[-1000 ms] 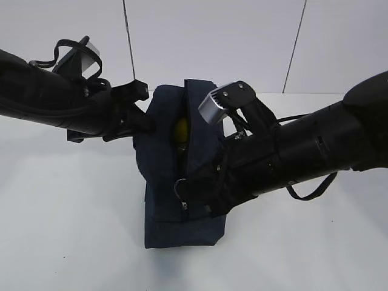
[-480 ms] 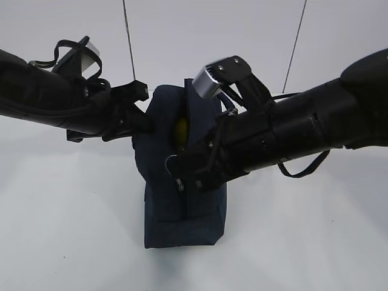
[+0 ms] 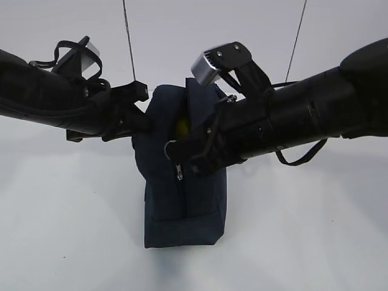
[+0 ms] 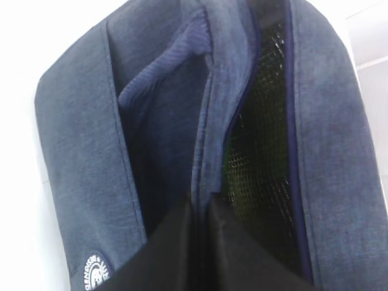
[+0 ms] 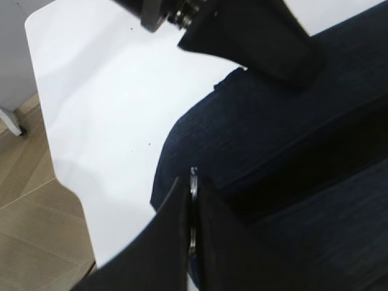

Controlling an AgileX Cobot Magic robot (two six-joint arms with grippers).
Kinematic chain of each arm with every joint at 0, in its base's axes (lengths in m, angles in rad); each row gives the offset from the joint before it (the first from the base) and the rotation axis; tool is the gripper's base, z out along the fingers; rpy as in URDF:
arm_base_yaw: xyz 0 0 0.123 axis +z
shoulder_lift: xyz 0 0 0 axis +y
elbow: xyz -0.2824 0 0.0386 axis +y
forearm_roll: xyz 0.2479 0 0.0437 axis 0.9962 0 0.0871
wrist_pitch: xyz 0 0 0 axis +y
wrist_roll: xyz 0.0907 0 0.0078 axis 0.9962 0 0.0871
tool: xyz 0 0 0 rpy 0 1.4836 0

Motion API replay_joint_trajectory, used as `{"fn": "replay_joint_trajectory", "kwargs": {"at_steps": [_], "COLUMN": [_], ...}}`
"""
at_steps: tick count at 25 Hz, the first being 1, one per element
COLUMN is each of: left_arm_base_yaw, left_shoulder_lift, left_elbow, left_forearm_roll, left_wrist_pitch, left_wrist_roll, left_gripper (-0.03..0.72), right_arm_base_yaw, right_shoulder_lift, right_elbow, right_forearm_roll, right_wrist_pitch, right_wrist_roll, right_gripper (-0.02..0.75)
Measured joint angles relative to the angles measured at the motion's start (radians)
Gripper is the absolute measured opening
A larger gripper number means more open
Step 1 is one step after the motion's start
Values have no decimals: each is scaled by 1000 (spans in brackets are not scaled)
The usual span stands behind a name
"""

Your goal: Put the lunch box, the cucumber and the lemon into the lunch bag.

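- Standing upright in the middle of the white desk (image 3: 73, 230), the navy lunch bag (image 3: 182, 212) has its long axis vertical and its narrow end toward me, the opening running up its front.
- Showing through the gap near the top is a patch of yellow, the lemon (image 3: 181, 127); the left wrist view looks into the opening at a dark mesh lining with a green tint behind it.
- The zipper's silver ring pull (image 3: 171, 148) sits partway up the front seam, and the right gripper (image 5: 193, 206) has its jaws pinched shut on it, the ring's edge showing between them.
- The left gripper (image 4: 199, 212) has its jaws closed tight on the fabric edge of the opening, at the bag's upper left side.
- Both black arms reach in from either side, meeting at the bag.
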Motion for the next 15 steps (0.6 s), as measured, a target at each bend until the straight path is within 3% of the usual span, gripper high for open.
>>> {"fn": "replay_joint_trajectory", "kwargs": {"at_steps": [15], "left_arm_base_yaw": [0], "left_shoulder_lift": [0], "left_elbow": [0], "left_forearm_roll": [2], "left_wrist_pitch": [-5], "left_wrist_roll": [0], "left_gripper": [8], "right_arm_base_yaw": [0], "right_shoulder_lift": [45], "right_elbow": [-68], "right_forearm_roll": [49], "right_wrist_pitch": [-168], "right_wrist_roll": [15], "right_gripper": [20]}}
